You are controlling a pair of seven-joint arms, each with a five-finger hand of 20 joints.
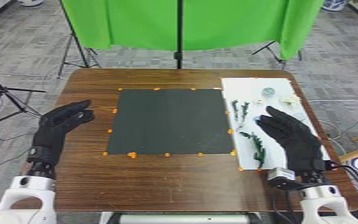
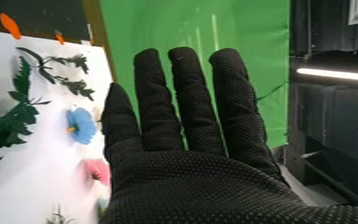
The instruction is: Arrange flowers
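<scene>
On the white board in the head view lie green sprigs (image 1: 259, 149), small leafy stems (image 1: 239, 110) and a pale flower (image 1: 290, 100). The right hand (image 1: 288, 132) is over the board's right part, its fingers straight and holding nothing. The right wrist view shows that hand (image 2: 193, 175) with fingers extended, beside a blue flower (image 2: 81, 125), a pink flower (image 2: 96, 171) and dark green leaves (image 2: 12, 122). Over the table's left edge is the left hand (image 1: 64, 119), fingers relaxed and nothing in them.
A dark square mat (image 1: 171, 121) with orange markers around it covers the middle of the brown table (image 1: 158, 175). The white board (image 1: 246, 87) stands to its right. Behind the table hangs a green cloth (image 1: 131, 25) on black stands.
</scene>
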